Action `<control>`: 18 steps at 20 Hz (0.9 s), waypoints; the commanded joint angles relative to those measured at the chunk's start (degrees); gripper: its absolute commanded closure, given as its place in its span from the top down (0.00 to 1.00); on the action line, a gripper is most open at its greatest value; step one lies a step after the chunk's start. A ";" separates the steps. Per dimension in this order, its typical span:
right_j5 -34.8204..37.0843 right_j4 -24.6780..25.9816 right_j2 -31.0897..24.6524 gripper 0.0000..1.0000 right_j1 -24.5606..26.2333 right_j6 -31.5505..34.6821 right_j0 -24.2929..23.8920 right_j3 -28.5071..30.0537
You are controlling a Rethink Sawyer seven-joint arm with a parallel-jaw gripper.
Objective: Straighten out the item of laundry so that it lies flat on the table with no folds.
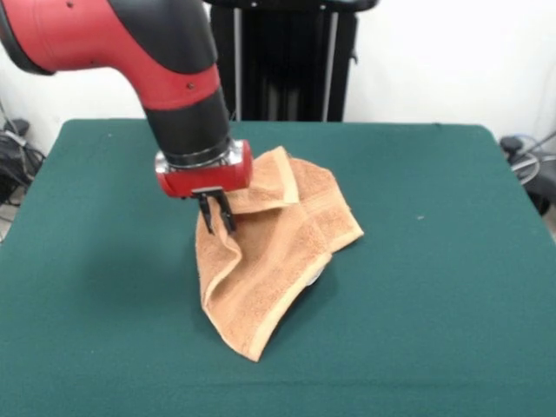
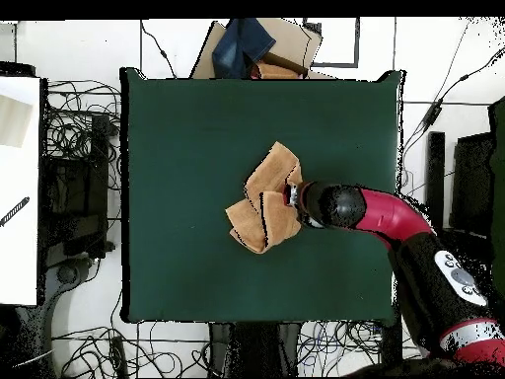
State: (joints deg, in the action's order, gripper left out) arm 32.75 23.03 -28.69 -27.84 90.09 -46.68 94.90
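- A crumpled orange-tan towel [image 1: 269, 252] lay near the middle of the green desk [image 1: 434, 261], bunched into ridges, with one corner pointing toward the near edge in the front view.
- The red and black arm [image 1: 165, 78] reached down over the towel's upper left part, its tool [image 1: 216, 211] at a raised fold.
- The tool's two dark fingers [image 1: 228, 213] stood close together and appeared to be pinching that fold, the cloth hanging in a crease just below them.
- From overhead, the towel [image 2: 264, 197] sat a little right of the desk's centre, doubled over itself in several overlapping flaps, with the tool [image 2: 293, 195] at its right-hand side.
- The towel looked soft, light and limp; it seemed likely to drape and drag rather than hold any shape, and its terry pile could cling to the felt surface.
- A corner or the flat woven band along an edge looked the best place to grip, since a pinch in the middle would only lift a peak.
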 commanded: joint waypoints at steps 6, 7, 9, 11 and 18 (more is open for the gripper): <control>2.90 5.81 -6.93 0.00 -0.70 -13.01 -4.18 1.43; 3.17 5.84 -7.24 0.00 -0.60 -13.11 -4.60 1.64; 3.48 6.09 -7.83 0.00 -0.35 -13.19 -5.31 1.94; 3.39 6.73 -8.35 0.00 0.07 -13.07 -5.83 1.97; 3.03 8.72 -9.19 0.00 1.42 -12.84 -6.34 1.24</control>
State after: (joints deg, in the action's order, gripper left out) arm 32.76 28.05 -33.35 -28.79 90.09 -53.62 94.99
